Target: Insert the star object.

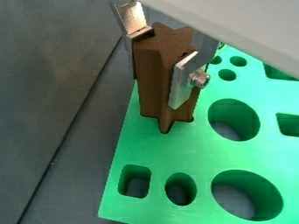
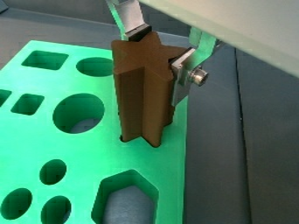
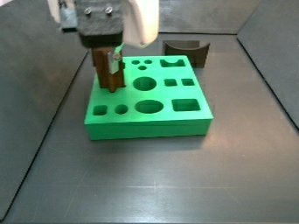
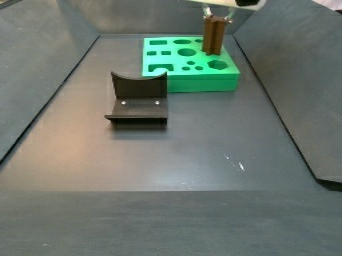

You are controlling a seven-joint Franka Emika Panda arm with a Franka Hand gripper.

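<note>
The pincer (image 1: 163, 54) is standing over the block (image 3: 176, 122) near one edge, its fingers (image 2: 184, 63) closing on the star object (image 2: 142, 87) from two sides. The peg is standing upright with its lower end in a hole of the block. The fixture (image 4: 135, 100) is sitting on the desk (image 4: 201, 160), apart from the block.

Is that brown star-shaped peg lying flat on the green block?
No: the star peg stands upright in the gripper, its lower end at a hole in the green block.
</note>
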